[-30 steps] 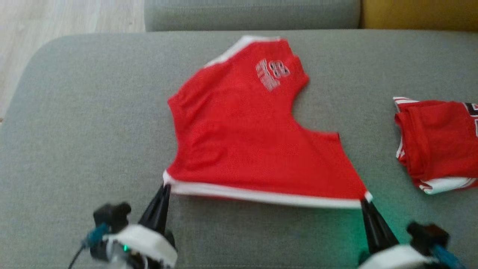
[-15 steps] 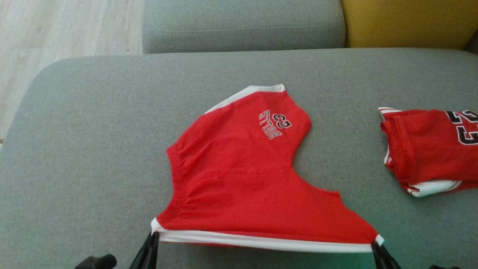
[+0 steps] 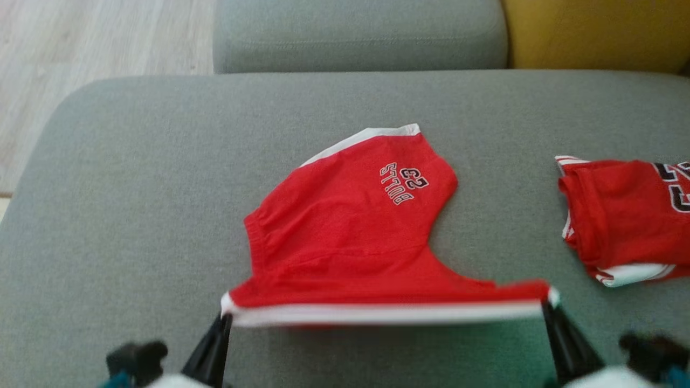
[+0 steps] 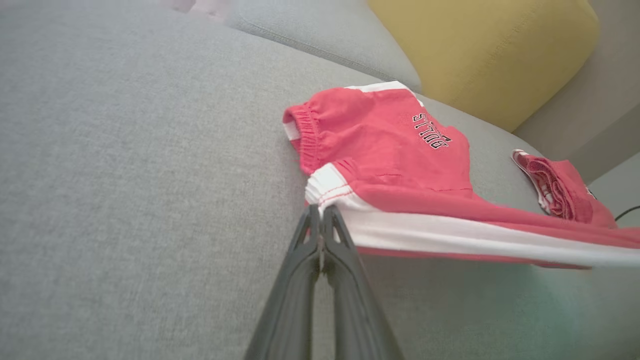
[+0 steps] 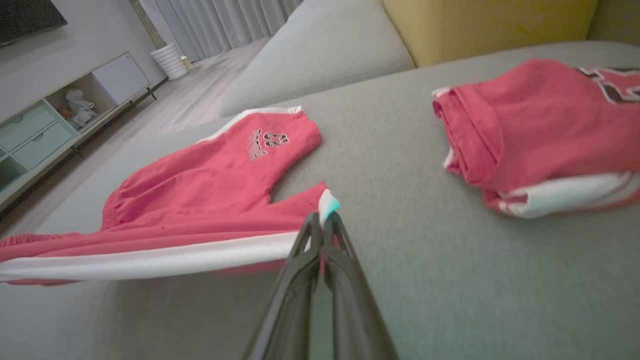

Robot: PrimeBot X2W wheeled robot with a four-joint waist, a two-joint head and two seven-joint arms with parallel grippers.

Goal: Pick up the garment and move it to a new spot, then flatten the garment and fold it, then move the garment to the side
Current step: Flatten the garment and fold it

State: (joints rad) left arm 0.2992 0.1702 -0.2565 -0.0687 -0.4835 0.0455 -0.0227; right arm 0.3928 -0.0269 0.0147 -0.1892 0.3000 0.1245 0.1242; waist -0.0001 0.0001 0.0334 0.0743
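Note:
The garment (image 3: 350, 242) is a pair of red shorts with a white side stripe and a small "BULLS 23" print, lying on the grey sofa seat (image 3: 135, 188). Its near white-striped edge is lifted off the cushion and stretched taut between both grippers. My left gripper (image 3: 223, 319) is shut on the left corner of that edge; in the left wrist view its closed fingers (image 4: 320, 225) pinch the white hem of the shorts (image 4: 390, 145). My right gripper (image 3: 545, 308) is shut on the right corner, its fingers (image 5: 320, 225) clamping the white tip of the shorts (image 5: 200, 175).
A second red garment (image 3: 620, 221), folded, with white trim and black numbers, lies on the seat at the right (image 5: 540, 130). A grey back cushion (image 3: 356, 32) and a yellow cushion (image 3: 593, 32) stand behind. Wooden floor (image 3: 81, 43) lies past the seat's left edge.
Both grippers have raised the near striped edge off the cushion and carried it slightly away from me, so the near part of the shorts looks shorter. The head camera has also shifted.

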